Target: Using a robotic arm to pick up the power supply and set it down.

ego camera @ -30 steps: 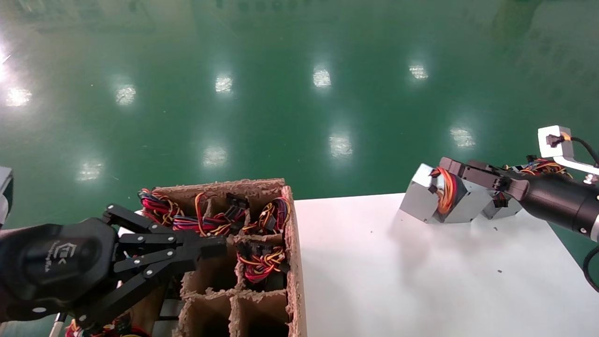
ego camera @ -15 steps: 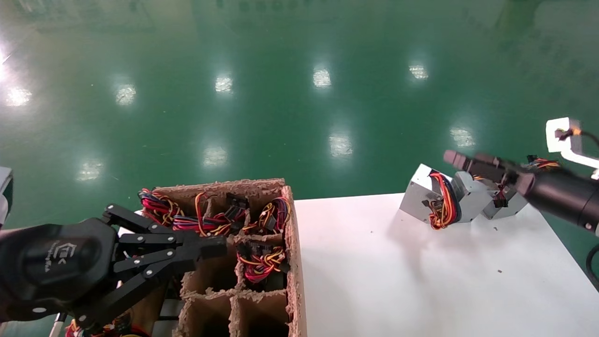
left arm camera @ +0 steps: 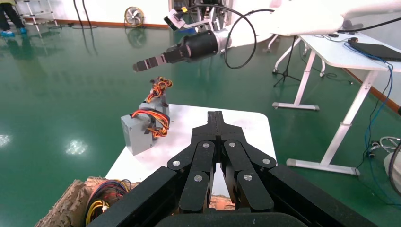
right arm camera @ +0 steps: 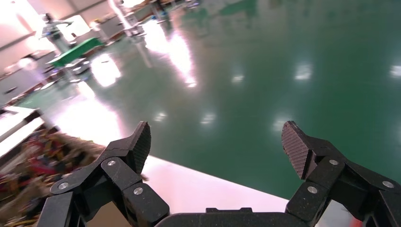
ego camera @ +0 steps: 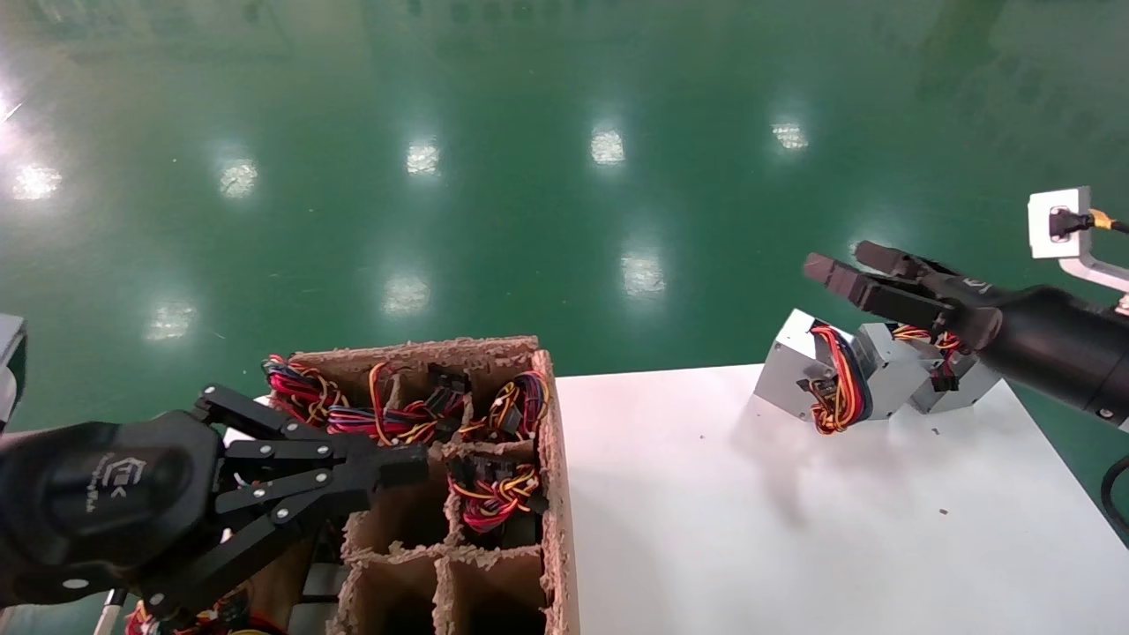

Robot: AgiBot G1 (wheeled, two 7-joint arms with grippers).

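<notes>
Right tool (ego camera: 851, 269) is spread wide and empty, hanging just above the power supply (ego camera: 798, 370) sitting on the worktop (ego camera: 706, 511) by the far edge. Loose wires (ego camera: 833, 388) could snag a finger. Left tool (ego camera: 388, 467) is pinched closed over the carton (ego camera: 547, 494).

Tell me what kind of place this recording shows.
Probably a factory or lab floor: glossy green floor, a partitioned cardboard crate full of wired units, and silver-grey metal power supplies on a white table.
</notes>
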